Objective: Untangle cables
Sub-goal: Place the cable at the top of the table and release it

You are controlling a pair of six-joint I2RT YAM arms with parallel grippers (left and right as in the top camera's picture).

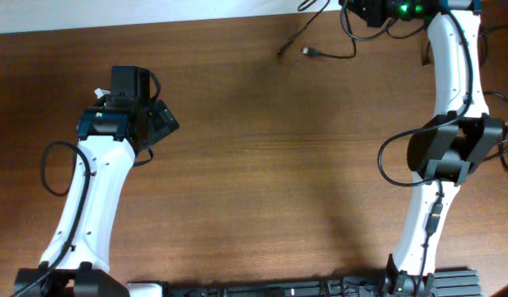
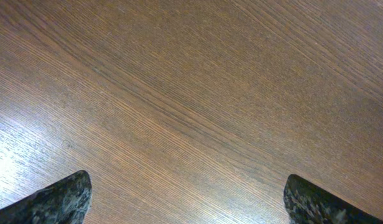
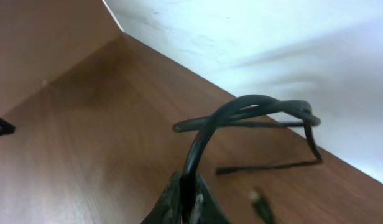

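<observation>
Step, as I read it: pulling a strand from the tangle. Your right gripper (image 3: 184,200), far right, pinched onto thin black metal-plugged cables (image 3: 253,111) at far edge of brown wooden table (image 3: 67,124). Your left gripper (image 2: 191,198) spread wide, empty, well apart at left. Next move calls for letting the cables go; mind knot tightening.

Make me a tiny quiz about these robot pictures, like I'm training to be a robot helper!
1. True or false: the left hand is open, with nothing between its fingers.
2. Which hand pinches a black cable? A) left hand B) right hand C) both hands
3. Fill in: in the overhead view, the small plug lies on the wooden table near the ___ of the picture (top or bottom).

Key: 1 true; 2 B; 3 top.
</observation>
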